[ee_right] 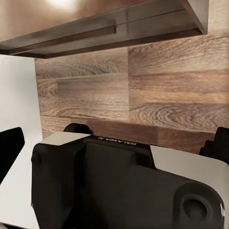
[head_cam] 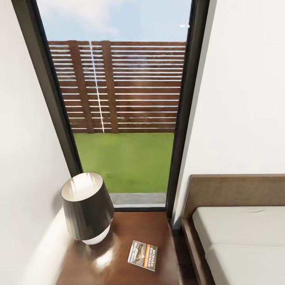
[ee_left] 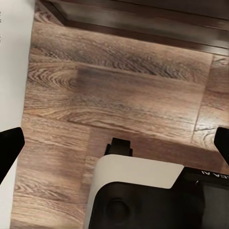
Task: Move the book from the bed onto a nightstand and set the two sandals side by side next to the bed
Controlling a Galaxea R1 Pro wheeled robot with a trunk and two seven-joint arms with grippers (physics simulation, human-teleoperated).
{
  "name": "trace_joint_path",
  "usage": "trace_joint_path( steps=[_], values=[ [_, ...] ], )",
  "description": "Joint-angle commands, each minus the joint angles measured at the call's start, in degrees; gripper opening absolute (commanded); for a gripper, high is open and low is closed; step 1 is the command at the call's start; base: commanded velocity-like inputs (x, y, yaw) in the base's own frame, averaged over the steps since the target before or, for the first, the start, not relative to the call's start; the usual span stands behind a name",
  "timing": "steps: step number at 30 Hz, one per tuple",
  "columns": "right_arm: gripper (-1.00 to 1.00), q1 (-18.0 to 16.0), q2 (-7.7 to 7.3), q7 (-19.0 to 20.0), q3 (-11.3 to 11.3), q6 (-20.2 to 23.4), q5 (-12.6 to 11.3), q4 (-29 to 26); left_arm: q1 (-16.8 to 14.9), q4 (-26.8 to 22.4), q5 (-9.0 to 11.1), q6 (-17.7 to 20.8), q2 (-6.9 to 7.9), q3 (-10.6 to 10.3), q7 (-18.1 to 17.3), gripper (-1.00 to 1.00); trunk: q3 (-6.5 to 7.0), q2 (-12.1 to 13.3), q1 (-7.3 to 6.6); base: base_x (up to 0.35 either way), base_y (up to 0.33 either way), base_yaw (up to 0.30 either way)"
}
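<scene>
Book on the nightstand, both grippers released.

The book [head_cam: 143, 255] lies flat near the nightstand's [head_cam: 130, 229] front right edge, apart from the lamp [head_cam: 86, 208] at its left; the bed [head_cam: 241, 241] adjoins right. Left gripper [ee_left: 114, 143] and right gripper [ee_right: 117, 143] hang spread, empty, over wood floor [ee_left: 119, 95].

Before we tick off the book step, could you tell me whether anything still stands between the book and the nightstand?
Nothing does: the book already lies flat on the nightstand, apart from the lamp, beside the bed.
</scene>
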Motion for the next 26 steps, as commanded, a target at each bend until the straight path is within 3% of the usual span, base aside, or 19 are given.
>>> trace_joint_path(
  steps=[1,6,12,26],
  values=[
    [1.0,-0.1,-0.01,0.3,0.3,0.4,-0.6,0.1,0.0,0.0,0.5,-0.1,0.02,-0.4,0.2,1.0,-0.06,0.0,0.0,0.0,0.0,0.0],
    [1.0,-0.1,0.08,0.3,0.3,0.4,-0.6,0.1,0.0,0.0,0.6,-0.1,0.05,-0.4,0.1,1.0,-0.06,0.0,0.0,0.0,0.0,0.0],
    [1.0,-0.1,2.53,0.3,0.3,0.4,-0.6,0.1,0.1,0.1,0.6,-0.2,0.05,-0.3,0.1,1.0,-0.06,0.0,0.0,0.0,0.0,0.0],
    [1.0,-0.1,2.89,0.3,0.3,0.4,-0.6,0.1,0.1,0.1,0.6,-0.2,0.05,-0.3,0.1,1.0,-0.06,0.0,0.0,0.0,0.0,0.0]
  ],
)
